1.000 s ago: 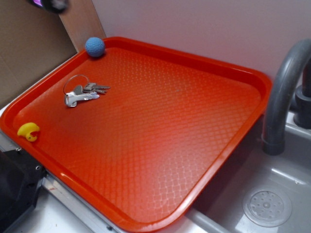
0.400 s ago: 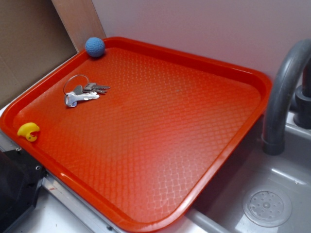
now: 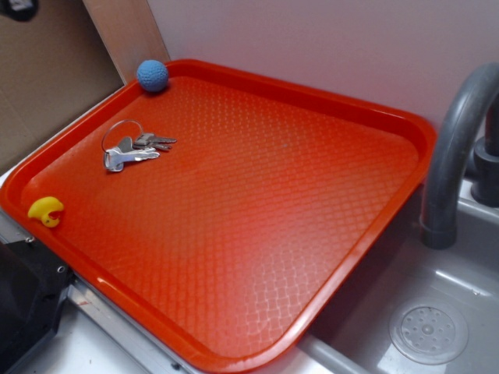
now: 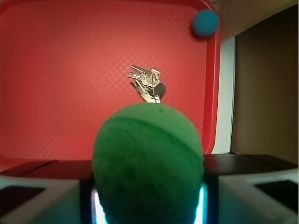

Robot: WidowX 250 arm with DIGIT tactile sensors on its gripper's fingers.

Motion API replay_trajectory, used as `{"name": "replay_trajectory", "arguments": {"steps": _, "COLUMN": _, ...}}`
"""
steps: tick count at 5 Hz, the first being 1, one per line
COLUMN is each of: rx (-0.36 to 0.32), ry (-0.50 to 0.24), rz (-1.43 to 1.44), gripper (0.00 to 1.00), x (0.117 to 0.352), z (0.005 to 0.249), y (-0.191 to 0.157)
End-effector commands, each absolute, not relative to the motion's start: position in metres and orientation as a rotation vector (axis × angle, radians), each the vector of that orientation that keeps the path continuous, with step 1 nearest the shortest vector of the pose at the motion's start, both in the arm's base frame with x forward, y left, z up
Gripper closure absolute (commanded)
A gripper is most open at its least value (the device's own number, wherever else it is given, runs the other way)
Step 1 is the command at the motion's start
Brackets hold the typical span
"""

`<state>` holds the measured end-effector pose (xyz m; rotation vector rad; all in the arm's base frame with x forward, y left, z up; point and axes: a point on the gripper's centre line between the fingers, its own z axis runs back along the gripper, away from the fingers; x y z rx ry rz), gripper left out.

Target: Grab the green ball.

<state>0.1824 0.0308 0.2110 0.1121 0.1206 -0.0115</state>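
Observation:
The green ball [image 4: 147, 161] fills the lower middle of the wrist view, dark green with a faint seam. It sits between the two jaws of my gripper [image 4: 148, 191], which is shut on it and holds it high above the red tray [image 4: 56, 56]. In the exterior view the ball is out of view. Only a dark bit of the gripper [image 3: 17, 7] pokes in at the top left corner there, above and left of the tray [image 3: 425, 132].
On the tray, a blue textured ball [image 3: 153, 75] lies in the far left corner. A bunch of keys [image 3: 129, 148] lies near the left rim and a small yellow piece [image 3: 47, 210] at the near left corner. A grey faucet [image 3: 452, 148] and a sink drain [image 3: 428, 333] stand to the right.
The dark bit of the arm at the top edge of the exterior view has shifted left, toward the corner. Nothing on the tray has moved.

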Motion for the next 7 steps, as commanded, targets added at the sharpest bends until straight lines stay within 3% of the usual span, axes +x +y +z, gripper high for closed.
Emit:
{"name": "replay_trajectory", "arguments": {"steps": 1, "rx": 0.141, "ry": 0.160, "rz": 0.030, "gripper": 1.00, "x": 0.197, "z": 0.197, "y": 0.038}}
{"name": "replay_trajectory", "arguments": {"steps": 4, "rx": 0.162, "ry": 0.175, "rz": 0.040, "gripper": 1.00, "x": 0.198, "z": 0.185, "y": 0.033}}
{"name": "replay_trajectory", "arguments": {"steps": 5, "rx": 0.146, "ry": 0.098, "rz": 0.058, "gripper": 1.00, "x": 0.197, "z": 0.191, "y": 0.030}}
{"name": "replay_trajectory", "arguments": {"steps": 6, "rx": 0.077, "ry": -0.097, "rz": 0.055, "gripper": 1.00, "x": 0.212, "z": 0.181, "y": 0.016}}
{"name": "replay_trajectory", "arguments": {"steps": 7, "rx": 0.051, "ry": -0.089, "rz": 0.034, "gripper": 1.00, "x": 0.221, "z": 0.162, "y": -0.011}}
